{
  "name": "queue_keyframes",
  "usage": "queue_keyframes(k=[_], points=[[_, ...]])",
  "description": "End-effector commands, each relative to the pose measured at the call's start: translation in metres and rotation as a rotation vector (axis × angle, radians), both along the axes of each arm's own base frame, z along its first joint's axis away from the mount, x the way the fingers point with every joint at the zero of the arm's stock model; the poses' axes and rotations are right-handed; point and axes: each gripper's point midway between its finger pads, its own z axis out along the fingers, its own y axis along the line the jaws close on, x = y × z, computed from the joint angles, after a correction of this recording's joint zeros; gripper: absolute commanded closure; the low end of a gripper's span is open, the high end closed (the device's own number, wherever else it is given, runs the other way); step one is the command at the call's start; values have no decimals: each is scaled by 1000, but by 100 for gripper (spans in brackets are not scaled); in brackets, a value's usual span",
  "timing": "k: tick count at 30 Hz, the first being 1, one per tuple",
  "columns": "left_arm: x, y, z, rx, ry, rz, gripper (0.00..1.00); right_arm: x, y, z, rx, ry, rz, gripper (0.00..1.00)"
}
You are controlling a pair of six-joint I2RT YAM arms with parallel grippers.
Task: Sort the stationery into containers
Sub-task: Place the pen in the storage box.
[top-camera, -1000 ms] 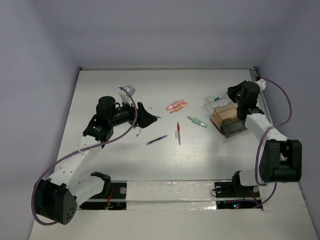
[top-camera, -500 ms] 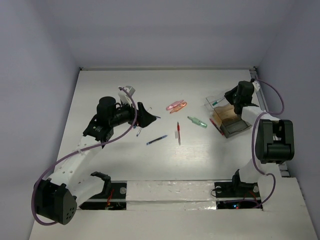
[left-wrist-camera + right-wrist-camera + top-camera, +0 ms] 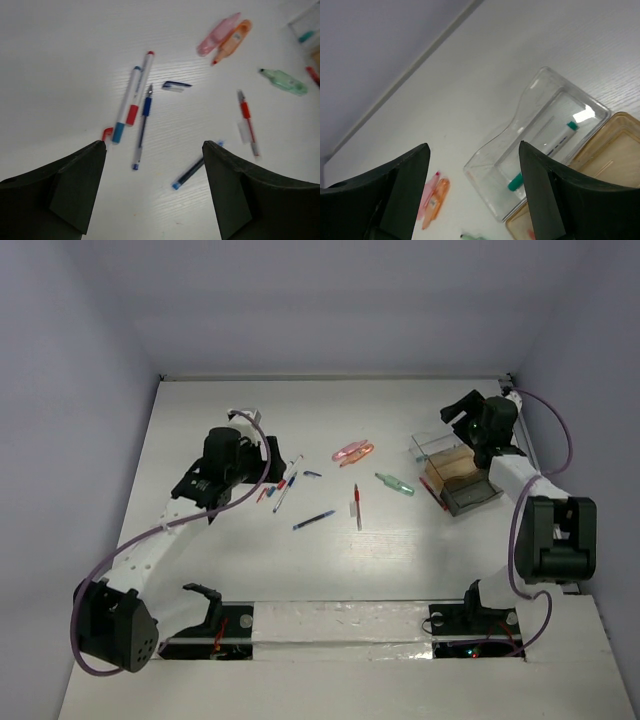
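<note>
Now | clear box (image 3: pixel 525 120): teal-capped white pen (image 3: pixel 545 152) inside | tan box (image 3: pixel 605 150) adjoining

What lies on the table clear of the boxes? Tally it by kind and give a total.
Pens: 6 (two white pens, blue pen, dark blue pen, two red pens)
Highlighters: 3 (pink highlighter, orange highlighter, green highlighter)
Small loose pieces: 2 (blue piece, red piece)
Total: at least 11
</note>
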Motion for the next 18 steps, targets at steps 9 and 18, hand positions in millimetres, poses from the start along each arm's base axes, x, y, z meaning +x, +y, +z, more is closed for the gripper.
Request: queue_keyframes(k=[9,18], points=[[19,46,-73,294,203,192,47,-86,106,73,42,-210,390,64],[48,16,-70,230,221,115,65,-127,141,57,12,-189,563,87]])
